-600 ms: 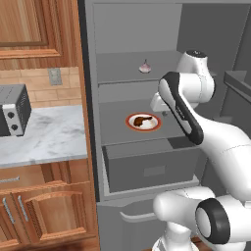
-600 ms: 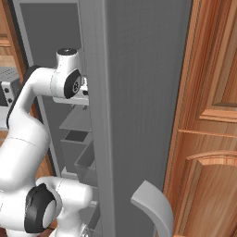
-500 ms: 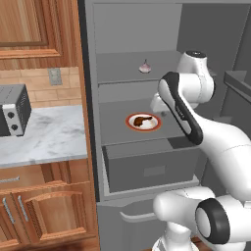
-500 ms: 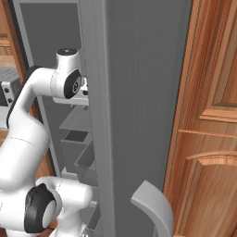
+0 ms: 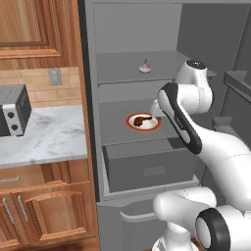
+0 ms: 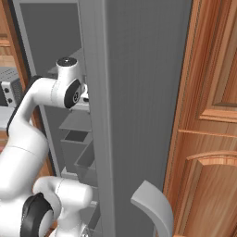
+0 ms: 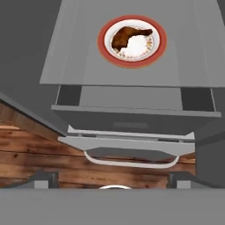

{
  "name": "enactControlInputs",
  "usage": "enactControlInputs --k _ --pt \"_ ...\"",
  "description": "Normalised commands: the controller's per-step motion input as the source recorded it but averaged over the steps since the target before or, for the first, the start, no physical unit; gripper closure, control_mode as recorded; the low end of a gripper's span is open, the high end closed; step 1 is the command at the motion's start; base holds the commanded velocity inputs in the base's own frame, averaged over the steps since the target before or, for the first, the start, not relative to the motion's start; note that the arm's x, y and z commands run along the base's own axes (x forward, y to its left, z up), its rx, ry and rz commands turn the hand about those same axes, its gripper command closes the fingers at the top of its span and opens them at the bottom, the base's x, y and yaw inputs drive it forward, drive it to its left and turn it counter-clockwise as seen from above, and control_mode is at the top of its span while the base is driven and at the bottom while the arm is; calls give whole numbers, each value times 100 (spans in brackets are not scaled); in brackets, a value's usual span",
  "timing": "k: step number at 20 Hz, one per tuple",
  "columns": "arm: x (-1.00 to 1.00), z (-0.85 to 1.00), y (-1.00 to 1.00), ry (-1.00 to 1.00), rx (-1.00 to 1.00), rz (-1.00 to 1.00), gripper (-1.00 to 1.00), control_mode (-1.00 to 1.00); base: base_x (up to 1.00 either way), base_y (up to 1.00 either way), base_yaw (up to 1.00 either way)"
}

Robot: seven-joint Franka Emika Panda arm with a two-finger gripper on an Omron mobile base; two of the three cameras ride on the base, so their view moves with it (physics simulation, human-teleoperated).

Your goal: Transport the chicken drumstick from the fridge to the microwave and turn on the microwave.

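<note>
Chicken drumstick (image 7: 127, 36) lies flat on plate (image 7: 157, 52) (bone end right, hand view).

This is a home kitchen: an open grey fridge (image 5: 147, 166) stands between wooden cupboards (image 5: 34, 29), next to a marble countertop (image 5: 49, 137) with a small toaster oven (image 5: 12, 110), above a wooden floor (image 7: 30, 158).

Glossy white rounded arm (image 5: 215, 147), black joint bands, dark round cap on top joint
</note>
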Motion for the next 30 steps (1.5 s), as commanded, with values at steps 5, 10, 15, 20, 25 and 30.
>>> enactControlInputs --k 5,10,15,20,25,30 --pt "0 -5 0 -1 3 -16 -100 -100 0 0 0" --pt "1 0 0 0 2 -14 -100 -100 0 0 0" --pt "0 0 0 0 2 -13 -100 -100 0 0 0" --pt "4 -5 -2 0 6 -12 -100 -100 0 0 0" --pt "8 -10 0 0 10 -10 -100 -100 0 0 0" --pt "13 0 0 0 1 0 -100 -100 0 0 0"
